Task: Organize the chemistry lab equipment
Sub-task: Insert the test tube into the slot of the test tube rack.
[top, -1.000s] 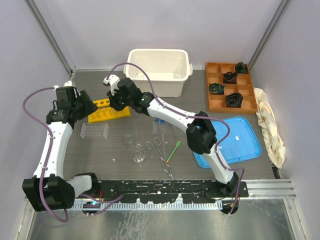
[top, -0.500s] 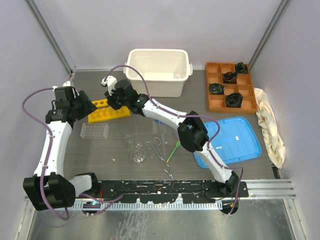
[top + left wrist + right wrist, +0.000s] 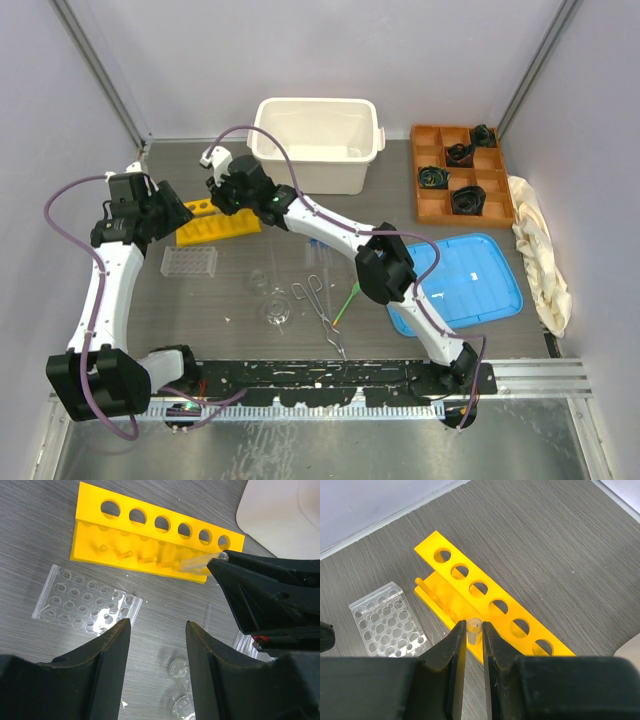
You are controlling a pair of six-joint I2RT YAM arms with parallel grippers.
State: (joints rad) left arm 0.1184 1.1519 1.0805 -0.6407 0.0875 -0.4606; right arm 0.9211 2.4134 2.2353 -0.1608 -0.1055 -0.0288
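Looking down at the desk point(image 3: 200, 310), the yellow rack point(image 3: 485, 597) lies toward the far left corner, and the clear plastic rack point(image 3: 387, 622) sits just beside it on the near-edge side. Left hand point(image 3: 157, 625) hangs over both racks, fingers apart, nothing in between. Right hand point(image 3: 474, 630) is clamped on a clear test tube point(image 3: 199, 564), pinched between both fingers right above the yellow rack's lower ledge, its open end poking out past the fingertips.
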